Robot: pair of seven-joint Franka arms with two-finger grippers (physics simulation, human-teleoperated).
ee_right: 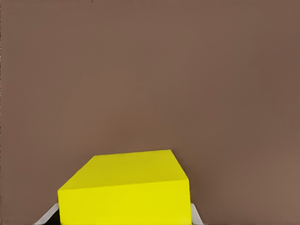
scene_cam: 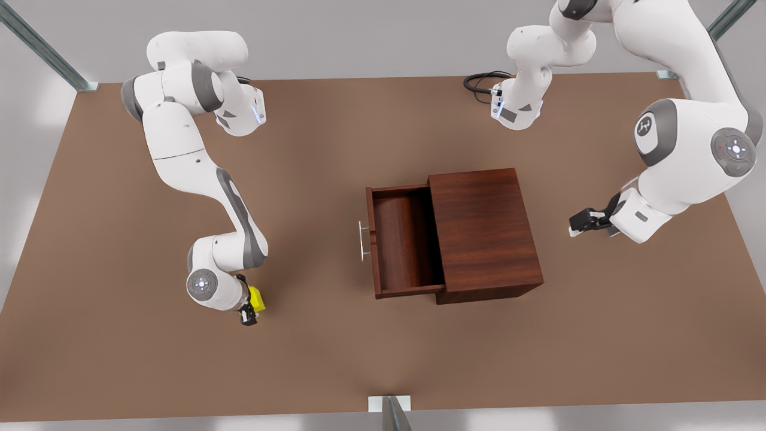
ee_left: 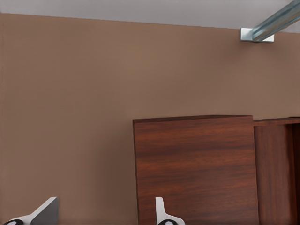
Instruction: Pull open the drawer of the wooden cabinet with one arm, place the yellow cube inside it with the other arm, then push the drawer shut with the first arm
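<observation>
On the table (scene_cam: pixel 119 359): one yellow cube (scene_cam: pixel 257 298)

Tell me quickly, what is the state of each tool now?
Left tool: open, holding nothing, beside the cabinet.
Right tool: shut on the cube.

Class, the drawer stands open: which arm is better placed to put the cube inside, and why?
The right. The right gripper is closed on the cube; the left gripper waits empty behind the cabinet, away from the drawer.
</observation>
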